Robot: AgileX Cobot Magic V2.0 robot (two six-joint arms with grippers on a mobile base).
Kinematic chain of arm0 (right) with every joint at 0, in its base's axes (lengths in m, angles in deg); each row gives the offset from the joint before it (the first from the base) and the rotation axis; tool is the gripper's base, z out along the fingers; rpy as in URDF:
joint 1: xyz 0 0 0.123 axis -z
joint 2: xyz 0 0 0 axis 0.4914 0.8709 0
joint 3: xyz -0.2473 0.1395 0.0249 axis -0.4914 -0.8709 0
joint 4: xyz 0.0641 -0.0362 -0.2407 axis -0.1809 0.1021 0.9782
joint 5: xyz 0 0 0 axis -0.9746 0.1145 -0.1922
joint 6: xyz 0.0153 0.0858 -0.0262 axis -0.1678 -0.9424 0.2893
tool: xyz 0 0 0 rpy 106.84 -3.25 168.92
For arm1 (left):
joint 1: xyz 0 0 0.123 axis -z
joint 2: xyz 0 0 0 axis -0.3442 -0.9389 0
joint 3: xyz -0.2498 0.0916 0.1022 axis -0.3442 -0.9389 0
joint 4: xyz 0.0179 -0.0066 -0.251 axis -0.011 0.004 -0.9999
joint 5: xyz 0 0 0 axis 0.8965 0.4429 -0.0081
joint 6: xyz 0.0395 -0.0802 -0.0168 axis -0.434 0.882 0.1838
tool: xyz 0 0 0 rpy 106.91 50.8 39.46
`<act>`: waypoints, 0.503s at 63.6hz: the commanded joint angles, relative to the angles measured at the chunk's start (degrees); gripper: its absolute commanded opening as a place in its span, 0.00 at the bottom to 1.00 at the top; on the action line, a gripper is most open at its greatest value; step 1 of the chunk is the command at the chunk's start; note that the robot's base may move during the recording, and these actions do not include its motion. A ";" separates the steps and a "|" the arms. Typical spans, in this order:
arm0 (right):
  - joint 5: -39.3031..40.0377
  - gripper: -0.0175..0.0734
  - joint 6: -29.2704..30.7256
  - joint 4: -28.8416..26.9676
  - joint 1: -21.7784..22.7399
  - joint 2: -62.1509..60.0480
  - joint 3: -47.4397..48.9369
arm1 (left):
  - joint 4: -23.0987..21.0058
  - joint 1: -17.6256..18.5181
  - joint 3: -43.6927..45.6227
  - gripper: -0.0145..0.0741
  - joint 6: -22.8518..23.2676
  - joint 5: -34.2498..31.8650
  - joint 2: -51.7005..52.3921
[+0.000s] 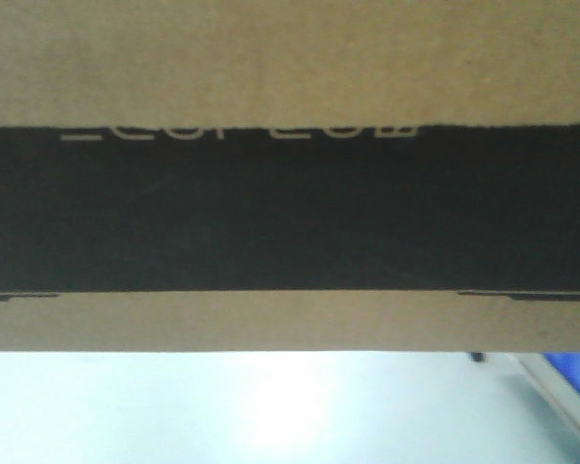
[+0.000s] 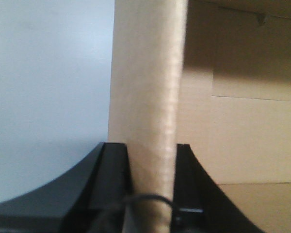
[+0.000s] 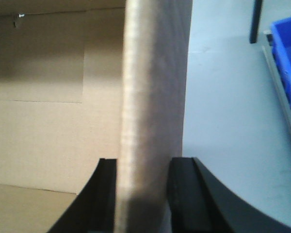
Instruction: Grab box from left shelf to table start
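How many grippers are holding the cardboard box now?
2. The left gripper is shut on one side wall of the box, and the right gripper on the opposite wall, each seen in its own wrist view. The robot has two arms, so none is hidden.

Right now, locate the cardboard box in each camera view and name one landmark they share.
Front view: the box fills the upper three quarters of the picture.
Left wrist: its wall stands upright at centre, in the left gripper.
Right wrist: its wall stands upright at centre, in the right gripper.
Shared landmark: the pale surface beside or below the box.
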 commanded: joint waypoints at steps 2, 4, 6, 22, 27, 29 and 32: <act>2.40 0.25 0.44 0.93 0.23 0.07 1.42 | -4.60 0.05 2.17 0.15 1.11 4.05 0.38; 2.40 0.25 0.44 0.93 0.23 0.07 1.42 | -4.71 0.05 2.17 0.15 1.11 4.05 0.38; 2.40 0.25 0.44 0.93 0.23 0.07 1.42 | -4.85 0.05 2.17 0.15 1.11 4.05 0.38; 2.40 0.25 0.44 0.93 0.23 0.07 1.42 | -5.13 0.05 2.17 0.15 1.11 4.05 0.38; 2.40 0.25 0.44 0.93 0.23 0.07 1.42 | -5.13 0.05 2.17 0.15 1.11 4.05 0.38; 2.40 0.25 0.44 0.93 0.23 0.07 1.42 | -5.13 0.05 2.17 0.15 1.11 4.05 0.38; 2.40 0.25 0.44 0.93 0.23 0.07 1.42 | -5.13 0.05 2.17 0.15 1.11 4.05 0.38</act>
